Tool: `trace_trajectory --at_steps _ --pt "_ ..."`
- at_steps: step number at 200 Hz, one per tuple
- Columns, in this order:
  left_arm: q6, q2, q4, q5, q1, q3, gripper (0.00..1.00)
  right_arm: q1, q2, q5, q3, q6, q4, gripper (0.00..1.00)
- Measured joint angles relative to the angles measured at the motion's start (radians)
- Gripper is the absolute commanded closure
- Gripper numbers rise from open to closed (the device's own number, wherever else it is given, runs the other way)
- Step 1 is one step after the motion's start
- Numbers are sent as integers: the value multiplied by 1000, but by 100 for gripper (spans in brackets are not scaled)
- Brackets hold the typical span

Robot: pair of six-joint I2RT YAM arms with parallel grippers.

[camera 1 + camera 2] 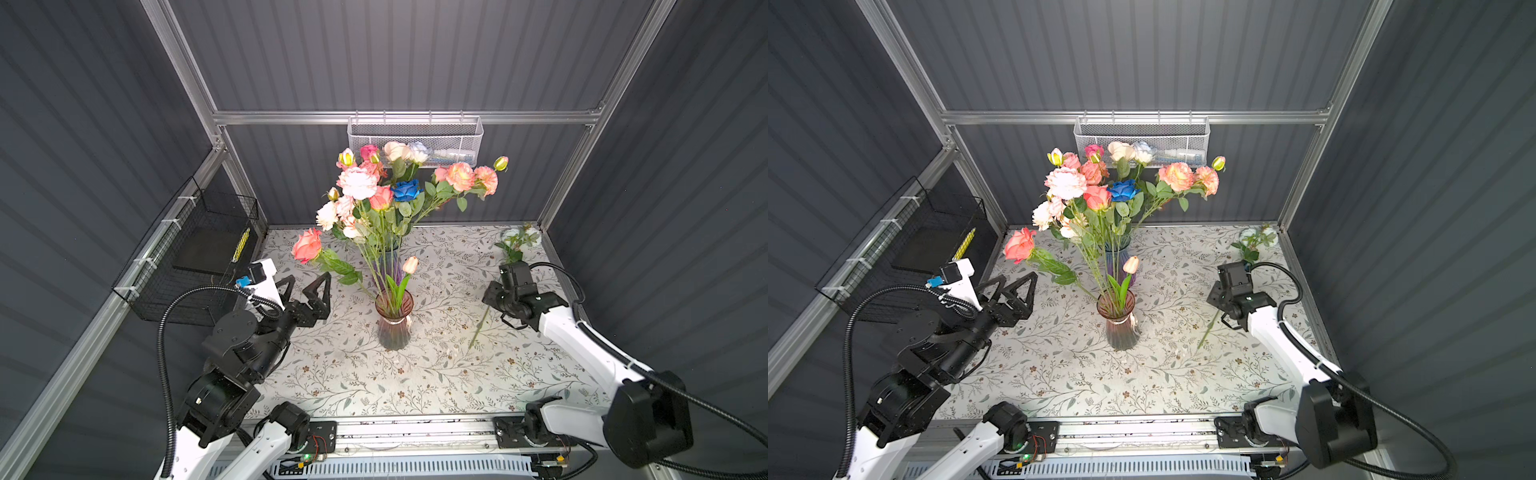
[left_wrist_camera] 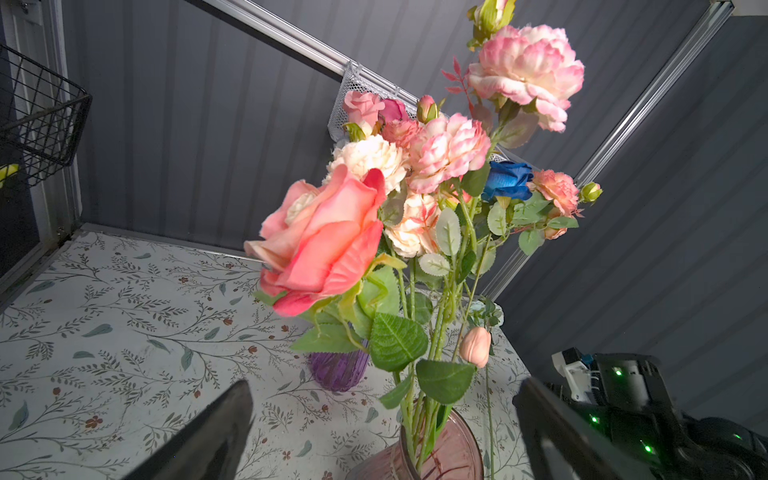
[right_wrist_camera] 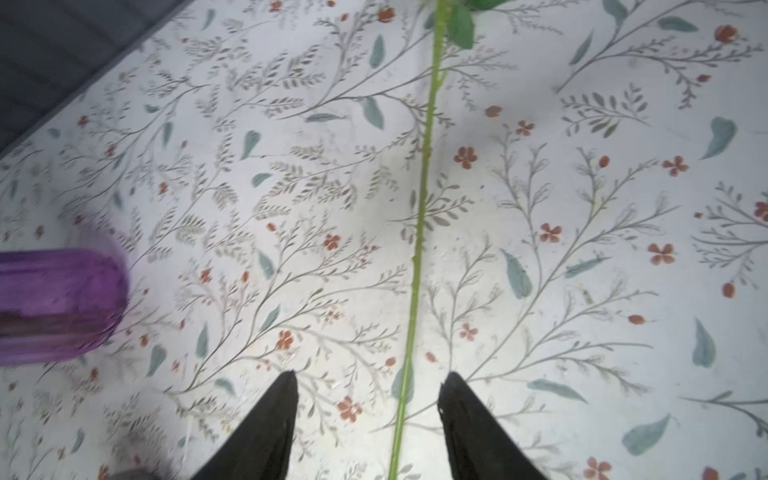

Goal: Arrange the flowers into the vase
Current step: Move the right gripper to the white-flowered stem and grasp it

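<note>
Flower stem [image 3: 419, 232] between the right claw's [image 3: 370, 376] parted fingers [image 3: 266, 428], clear of both

I count two vases: pink vase [image 1: 393, 332] near, purple vase [image 2: 338, 370] far; two baskets: black basket [image 1: 199, 266] left, white basket [image 1: 415, 133] far; one loose flower [image 3: 419, 232] right.

Cloth-like petals and plastic-looking green stems mark the flowers [image 1: 357, 183], standing in a glossy, ribbed, see-through pink glass vase [image 1: 392, 328]. The table [image 1: 415, 374] wears a smooth, matt floral-printed covering. Behind, a white perforated-metal basket [image 1: 415, 133] hangs from a brushed aluminium rail [image 1: 291, 117] against matt grey ribbed wall panels [image 1: 415, 54].
</note>
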Motion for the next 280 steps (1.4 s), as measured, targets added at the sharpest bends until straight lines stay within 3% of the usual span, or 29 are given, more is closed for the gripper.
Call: trace_trajectory --at_steps 44,82,144,227,280 --pt "-4 -4 1 13 0 -21 0 -132 275 -59 171 0 2 48" --pt "-12 -4 8 21 0 -34 0 -162 481 -61 329 -11 -23 50" --pt "-19 -5 23 26 0 -45 0 -180 658 -64 480 -18 -85 61" --pt "-19 -5 26 27 0 -45 0 -192 686 -88 482 -31 -105 100" --pt "-19 -4 26 35 0 -45 0 -177 512 -105 362 -39 -50 100"
